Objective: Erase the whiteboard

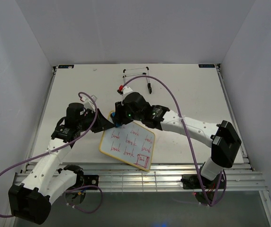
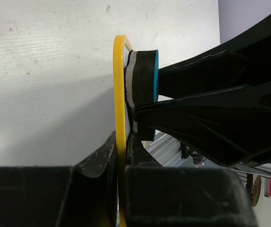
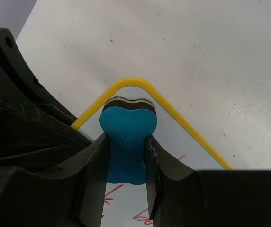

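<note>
Board (image 1: 127,144) looks light, thin and stiff — my left gripper (image 2: 121,147) pinches its frame edge, right gripper (image 3: 127,144) clamps the soft eraser (image 3: 128,120).

We see the white tabletop (image 1: 183,94) lit brightly and evenly from above in the top view. Only soft, faint shadows lie under the arms, and the strip along the bottom edge falls dim and bluish. From the left wrist, a broad soft grey shadow crosses the table beside the yellow-framed small whiteboard (image 2: 120,94), and the black left gripper (image 2: 121,142) in the foreground is dark and blurred. From the right wrist, the blue bone-shaped foam eraser (image 3: 128,123) is sharp, the black right gripper (image 3: 127,139) is nearly featureless, and the far table is slightly washed out.
</note>
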